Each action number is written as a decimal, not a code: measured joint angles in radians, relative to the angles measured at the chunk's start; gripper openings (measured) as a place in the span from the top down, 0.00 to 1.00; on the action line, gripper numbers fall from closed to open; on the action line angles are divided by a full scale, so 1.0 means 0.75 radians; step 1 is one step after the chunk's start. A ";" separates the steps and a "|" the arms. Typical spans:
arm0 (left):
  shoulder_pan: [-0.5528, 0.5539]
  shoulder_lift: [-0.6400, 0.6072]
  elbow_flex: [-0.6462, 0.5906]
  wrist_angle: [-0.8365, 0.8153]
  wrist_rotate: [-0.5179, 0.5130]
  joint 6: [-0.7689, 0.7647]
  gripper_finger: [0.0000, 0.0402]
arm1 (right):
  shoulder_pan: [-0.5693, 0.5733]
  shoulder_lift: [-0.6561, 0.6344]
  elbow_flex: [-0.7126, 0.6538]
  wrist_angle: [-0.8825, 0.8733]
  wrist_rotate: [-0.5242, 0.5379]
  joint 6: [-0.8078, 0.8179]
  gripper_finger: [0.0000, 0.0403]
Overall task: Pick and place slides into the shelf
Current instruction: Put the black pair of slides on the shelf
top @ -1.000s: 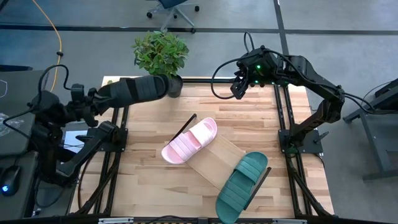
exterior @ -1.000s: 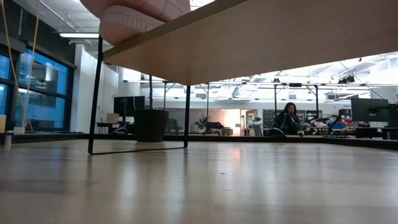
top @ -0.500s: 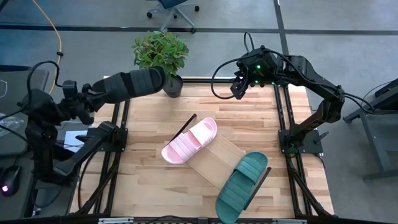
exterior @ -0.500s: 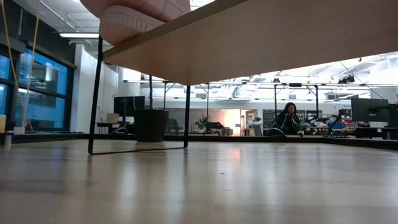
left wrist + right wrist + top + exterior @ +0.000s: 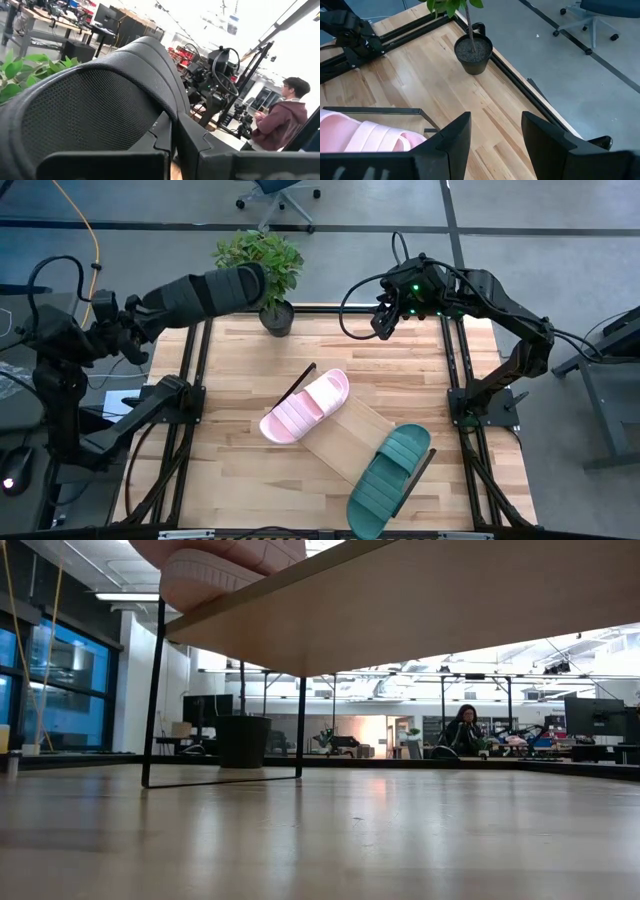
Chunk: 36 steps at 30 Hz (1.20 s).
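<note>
Clamped on the black slide, our left gripper holds it lifted over the table's far left corner, the arm stretched out level with the sandal's toe reaching the potted plant. From the left wrist view we see the slide's matte, finely dimpled rubber arching over our two dark fingers, which are pressed together on it. Our right gripper hangs over the far right part of the table, jaws apart and holding nothing.

We see the shelf, a flat light-wood plank with thin black frames at its ends, lying diagonally mid-table. The pink slide, ribbed across its strap, sits on its far end; the teal slide lies across its near end. The tabletop is made of pale wooden slats. A person in a maroon hoodie stands in the room beyond.
</note>
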 joint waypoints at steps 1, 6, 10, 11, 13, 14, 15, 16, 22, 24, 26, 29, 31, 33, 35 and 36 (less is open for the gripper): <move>0.000 0.007 0.002 0.003 0.000 0.000 1.00 | 0.000 0.000 0.000 0.000 -0.002 0.000 0.58; 0.000 0.017 0.006 0.045 -0.010 -0.010 1.00 | 0.000 0.000 0.000 -0.003 -0.034 0.000 0.58; 0.000 0.017 0.006 0.087 -0.020 -0.031 1.00 | 0.000 0.000 0.000 -0.023 -0.034 0.000 0.58; 0.000 0.017 0.006 0.095 -0.025 -0.035 1.00 | 0.000 0.000 0.000 -0.024 -0.034 -0.001 0.58; 0.000 0.017 0.006 0.116 -0.024 -0.040 1.00 | 0.000 0.000 0.000 -0.027 -0.034 -0.009 0.58; 0.000 0.017 0.006 0.130 -0.023 -0.041 1.00 | 0.000 0.000 0.000 -0.027 -0.034 -0.011 0.58; 0.000 0.017 0.006 0.149 -0.022 -0.044 1.00 | 0.000 0.000 0.000 -0.027 -0.034 -0.014 0.58; 0.000 0.017 0.006 0.164 -0.021 -0.047 1.00 | 0.000 0.000 0.000 -0.027 -0.034 -0.015 0.58; 0.000 0.017 0.006 0.179 -0.019 -0.071 1.00 | 0.000 0.000 0.000 -0.027 -0.033 -0.025 0.58; 0.000 0.017 0.006 0.186 -0.018 -0.087 1.00 | 0.000 0.000 0.000 -0.027 -0.033 -0.025 0.58; 0.000 0.017 0.006 0.215 -0.018 -0.112 1.00 | 0.000 0.000 0.000 -0.027 -0.034 -0.025 0.58; 0.001 0.017 0.006 0.254 -0.018 -0.137 1.00 | 0.000 0.000 0.000 -0.027 -0.034 -0.025 0.58; 0.001 0.017 0.006 0.254 -0.018 -0.140 1.00 | 0.000 0.000 0.000 -0.027 -0.034 -0.025 0.58; 0.001 0.017 0.006 0.249 -0.008 -0.141 1.00 | 0.000 0.000 0.000 -0.027 -0.034 -0.025 0.58; 0.001 0.018 0.006 0.248 0.005 -0.139 1.00 | 0.000 0.000 0.000 -0.027 -0.034 -0.025 0.58; 0.001 0.017 0.006 0.248 0.013 -0.134 1.00 | 0.000 0.000 0.000 -0.027 -0.034 -0.025 0.58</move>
